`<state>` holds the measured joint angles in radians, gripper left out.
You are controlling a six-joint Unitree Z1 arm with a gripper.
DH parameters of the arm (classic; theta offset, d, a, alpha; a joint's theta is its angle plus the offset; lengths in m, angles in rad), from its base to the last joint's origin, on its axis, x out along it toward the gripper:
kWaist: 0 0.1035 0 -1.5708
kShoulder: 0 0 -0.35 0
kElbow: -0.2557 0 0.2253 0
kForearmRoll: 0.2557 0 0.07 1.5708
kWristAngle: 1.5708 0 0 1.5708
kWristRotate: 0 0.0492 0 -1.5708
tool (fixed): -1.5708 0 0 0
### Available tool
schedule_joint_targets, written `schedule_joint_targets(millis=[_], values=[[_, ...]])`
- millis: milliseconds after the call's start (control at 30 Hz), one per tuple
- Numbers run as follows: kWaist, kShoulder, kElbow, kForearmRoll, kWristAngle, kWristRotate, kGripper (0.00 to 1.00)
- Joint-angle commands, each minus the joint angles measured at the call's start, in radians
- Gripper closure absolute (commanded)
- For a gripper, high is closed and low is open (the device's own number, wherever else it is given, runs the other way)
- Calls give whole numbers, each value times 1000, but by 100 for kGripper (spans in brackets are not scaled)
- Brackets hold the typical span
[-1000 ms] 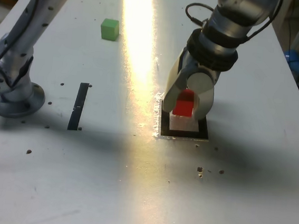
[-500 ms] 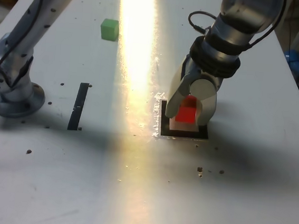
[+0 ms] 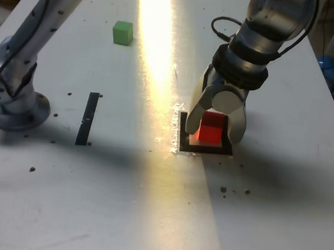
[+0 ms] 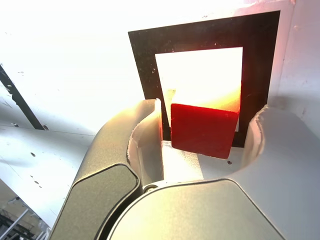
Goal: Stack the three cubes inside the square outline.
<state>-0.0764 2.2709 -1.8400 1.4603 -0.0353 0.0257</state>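
Exterior view, gripper (image 3: 214, 127): it hangs over the square outline, pointing down at the table, its two pale jaws spread apart with the red cube between them
Exterior view, red cube (image 3: 210, 128): it sits inside the square outline, near the middle of the table; a lighter band shows under it, washed out by the glare, and I cannot tell what that is
Exterior view, square outline (image 3: 181, 139): a thick black frame, partly hidden by the jaws; its edge toward the exterior view's left and its near edge are plain
Exterior view, green cube (image 3: 122, 33): alone on the far part of the table, well apart from the outline, toward the exterior view's left
Exterior view, black strip (image 3: 88, 118): a thin straight mark lying between the arm's base (image 3: 12, 107) and the outline
Exterior view, table (image 3: 118, 203): white, with a bright streak of light running down its middle
Wrist view, gripper (image 4: 205, 132): the jaws stand parted on either side of the red cube; a gap shows on both sides, so neither jaw presses on it
Wrist view, red cube (image 4: 202, 129): it stands over the white centre of the square outline (image 4: 145, 65), its upper part blown out to orange by the light
Yellow cube: cannot be made out with certainty in either view
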Motion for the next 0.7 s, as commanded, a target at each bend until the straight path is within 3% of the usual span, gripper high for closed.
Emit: schedule_joint_targets(millis=[0,267,467,667], values=[[8,-13,2,3,12,3,1],[99,-81,-12,19,64,72,1],[212,-112,-55,43,71,125,0],[331,-68,-160,77,75,177,0]])
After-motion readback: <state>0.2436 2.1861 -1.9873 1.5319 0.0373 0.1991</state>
